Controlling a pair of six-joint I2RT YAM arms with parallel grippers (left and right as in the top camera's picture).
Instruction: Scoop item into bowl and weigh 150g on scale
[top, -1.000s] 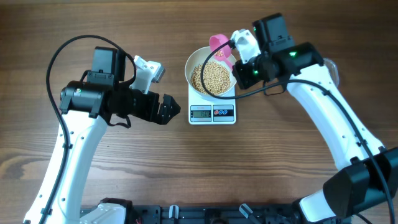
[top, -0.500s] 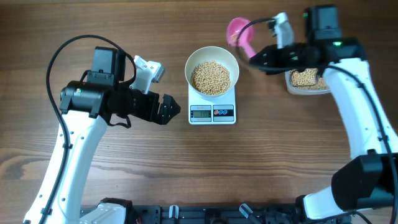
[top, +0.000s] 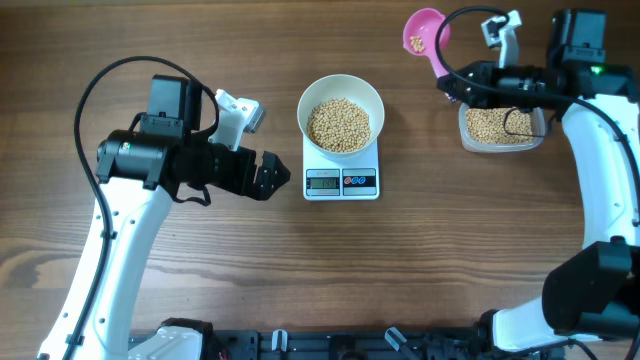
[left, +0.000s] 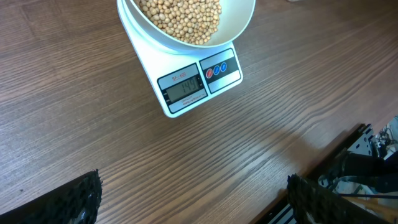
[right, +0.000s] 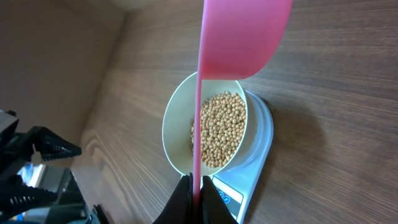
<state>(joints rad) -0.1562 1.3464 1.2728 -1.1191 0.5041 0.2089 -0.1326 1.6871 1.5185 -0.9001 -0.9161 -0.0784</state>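
The brown wooden worktop (top: 200, 290) fills the whole picture. The left arm (top: 120, 240) is on the left side. Its left claw (top: 272, 178) is wide open with nothing in it, just beside the scale. The right arm (top: 600, 170) runs along the right edge to the upper right corner. There the right claw (top: 455, 84) is pinched tight on the handle of a pink scoop (top: 425, 32). A clear tub (top: 500, 147) with beans in it sits under that arm. The white scale (top: 341, 182) is in the middle, and the white bowl (top: 308, 100) stands on top of it. The bowl holds a heap of beans (top: 338, 125). A few more beans lie in the scoop, well apart from the bowl.
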